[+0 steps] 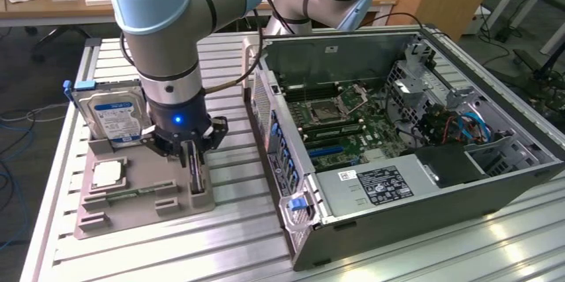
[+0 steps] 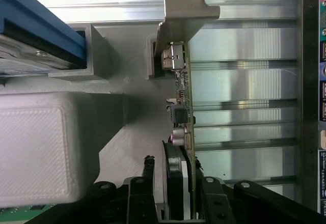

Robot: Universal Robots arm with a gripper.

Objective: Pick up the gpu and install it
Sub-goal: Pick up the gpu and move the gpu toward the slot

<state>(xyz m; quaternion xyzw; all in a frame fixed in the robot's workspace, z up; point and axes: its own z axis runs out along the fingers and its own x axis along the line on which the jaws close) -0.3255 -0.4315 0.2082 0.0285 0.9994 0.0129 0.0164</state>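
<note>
Exterior view looks down from afar; wrist view close above gpu (image 2: 186, 96)

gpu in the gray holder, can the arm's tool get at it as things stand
Yes. The tool already grips the gpu, which stands on edge in the holder; nothing lies between them, and the hard drive stands apart in its own slot.

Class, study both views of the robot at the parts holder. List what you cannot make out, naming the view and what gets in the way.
1. Wrist view: the gpu stands edge-on, so its broad face is unseen; the gripper covers one end.
2. Exterior view: the arm hides part of the hard drive; its label print is too small to read.
3. Exterior view: the motherboard slots are too small to tell which is free.
</note>
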